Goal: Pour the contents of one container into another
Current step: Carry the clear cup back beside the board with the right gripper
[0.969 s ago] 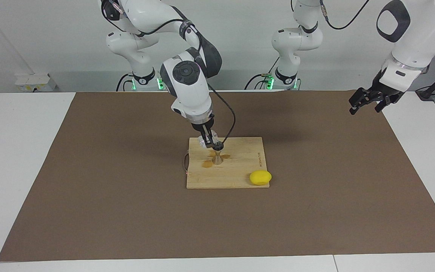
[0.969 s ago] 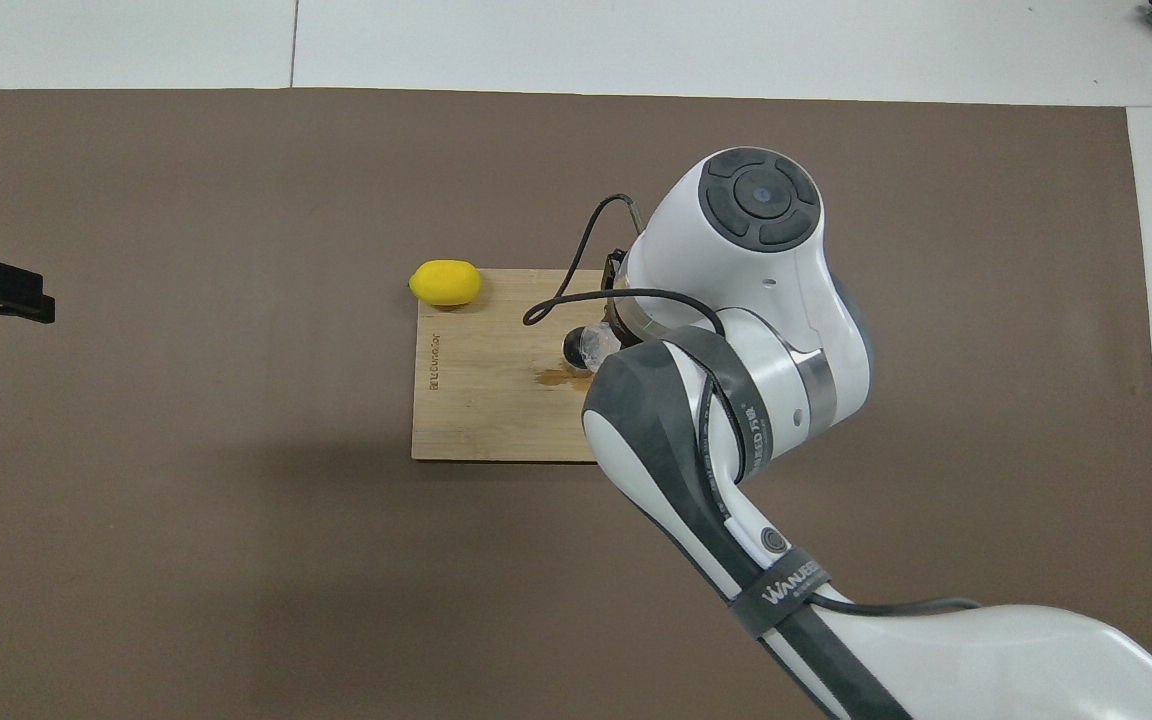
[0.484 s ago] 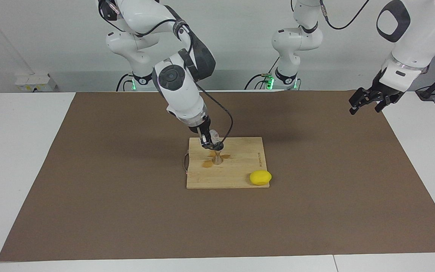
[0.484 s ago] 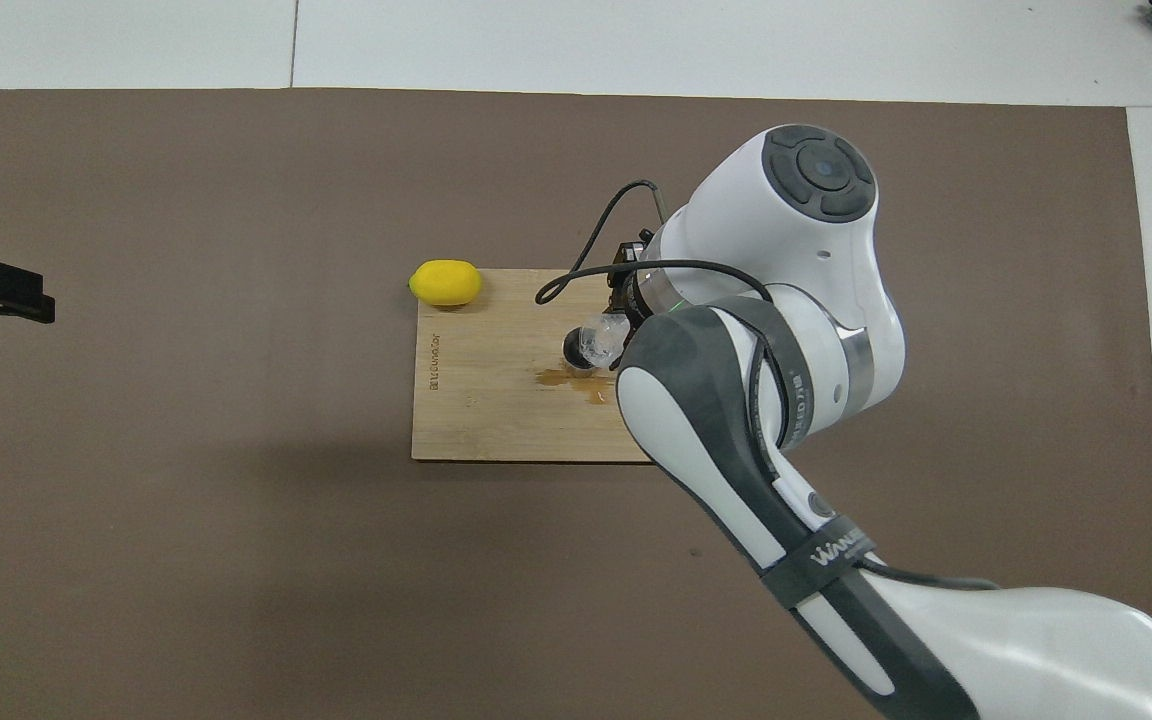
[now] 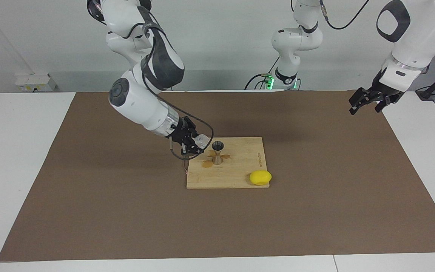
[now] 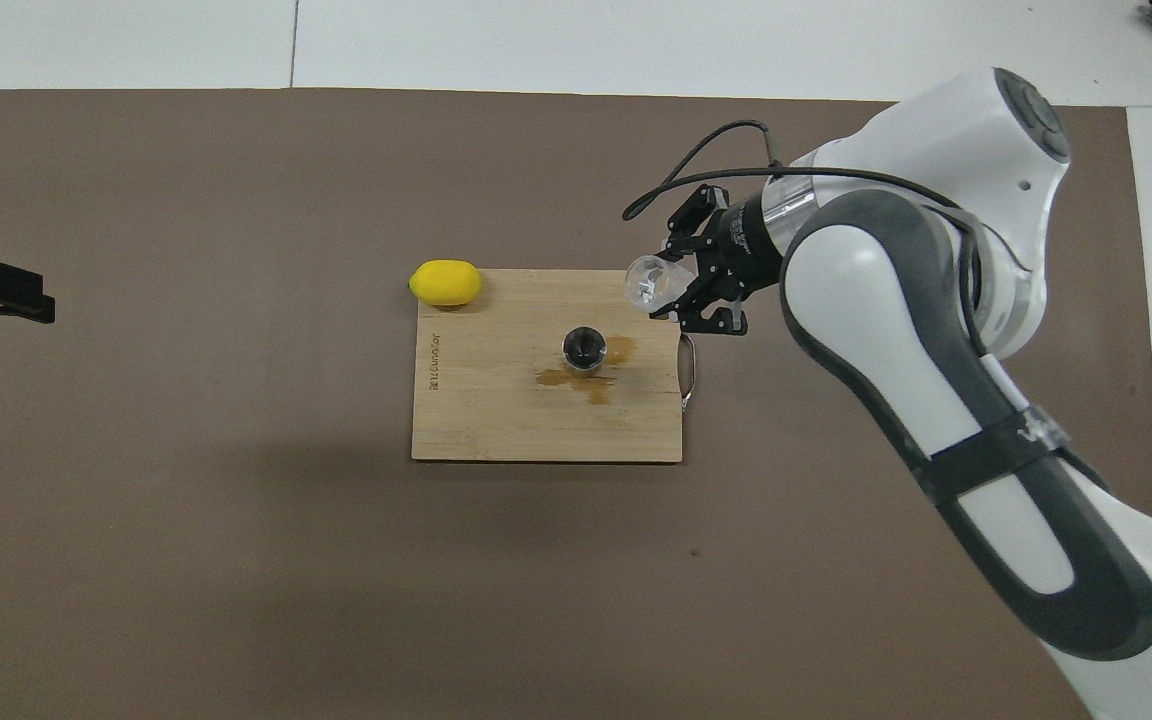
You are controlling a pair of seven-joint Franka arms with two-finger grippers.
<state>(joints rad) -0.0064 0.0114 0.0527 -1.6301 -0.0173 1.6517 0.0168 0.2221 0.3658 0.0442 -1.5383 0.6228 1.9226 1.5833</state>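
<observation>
The silver hourglass jigger (image 5: 217,150) stands upright on the wooden board (image 5: 240,172), its open mouth showing in the overhead view (image 6: 584,347). My right gripper (image 5: 196,144) is shut on the small clear glass cup (image 5: 201,140). It holds the cup tipped on its side over the board's edge toward the right arm's end, beside the jigger and apart from it. In the overhead view the cup (image 6: 648,282) sits between the fingers of the right gripper (image 6: 674,287). My left gripper (image 5: 366,101) waits open and empty in the air over the mat's edge at the left arm's end.
Brown liquid (image 6: 588,380) is spilled on the board (image 6: 496,410) around the jigger's foot. A yellow lemon (image 5: 260,177) lies at the board's corner farthest from the robots, toward the left arm's end. A brown mat (image 5: 89,189) covers the table.
My right gripper has swung with the cup from right over the jigger toward the right arm's end of the board. The jigger now stands uncovered. The left arm has not moved.
</observation>
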